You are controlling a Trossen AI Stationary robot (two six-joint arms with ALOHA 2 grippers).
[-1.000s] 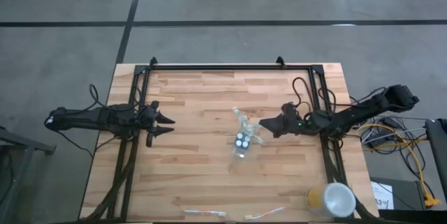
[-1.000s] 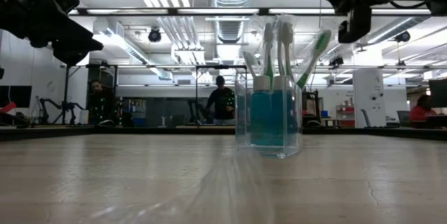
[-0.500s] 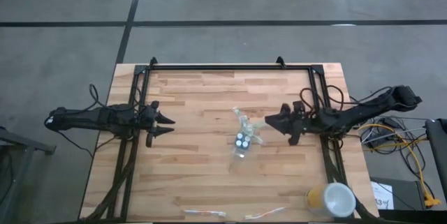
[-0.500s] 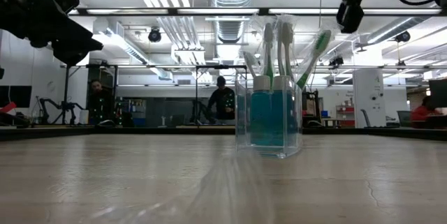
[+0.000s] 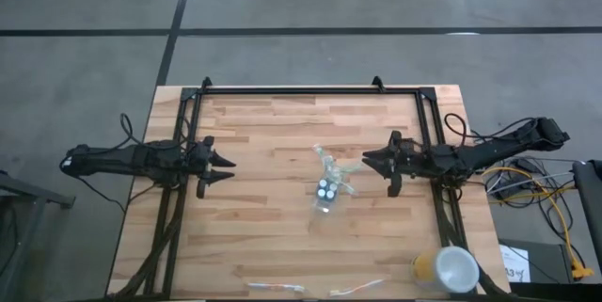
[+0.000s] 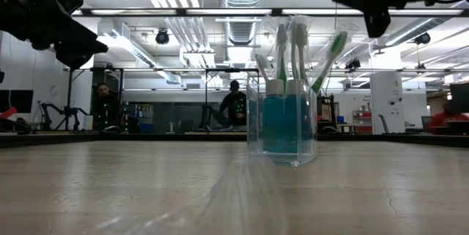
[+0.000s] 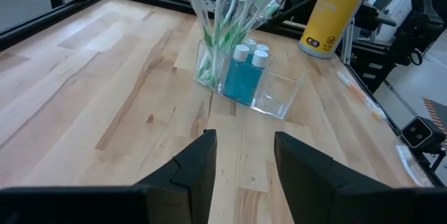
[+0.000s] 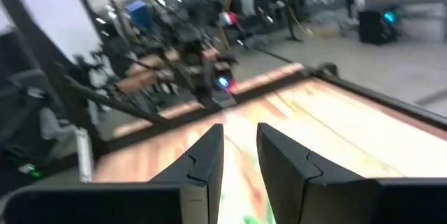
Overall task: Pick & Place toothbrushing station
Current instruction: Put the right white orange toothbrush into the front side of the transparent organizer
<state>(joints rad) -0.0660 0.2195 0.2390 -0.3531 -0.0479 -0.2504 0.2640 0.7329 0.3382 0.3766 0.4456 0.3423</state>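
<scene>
A clear plastic cup (image 5: pixel 325 196) stands on its base near the table's middle. It holds several white-and-green toothbrushes (image 7: pixel 230 8) and blue tubes with white caps (image 7: pixel 243 77). The brush heads stick up out of it (image 6: pixel 297 45). My left gripper (image 5: pixel 231 169) hovers open at the table's left, pointing at the cup (image 7: pixel 276 95) from well off. My right gripper (image 5: pixel 365 160) hovers level just right of the brushes, its fingers (image 8: pixel 209 154) a narrow gap apart with nothing between them.
A yellow cup with a white top (image 5: pixel 447 269) stands at the near right corner. Two loose toothbrushes (image 5: pixel 276 287) (image 5: pixel 357 289) lie along the near edge. A black frame (image 5: pixel 310 88) runs around the table. People sit in the room behind.
My right gripper has drawn back from the brushes toward the table's right edge and has rolled about its own pointing line. The cup and brushes have stayed put.
</scene>
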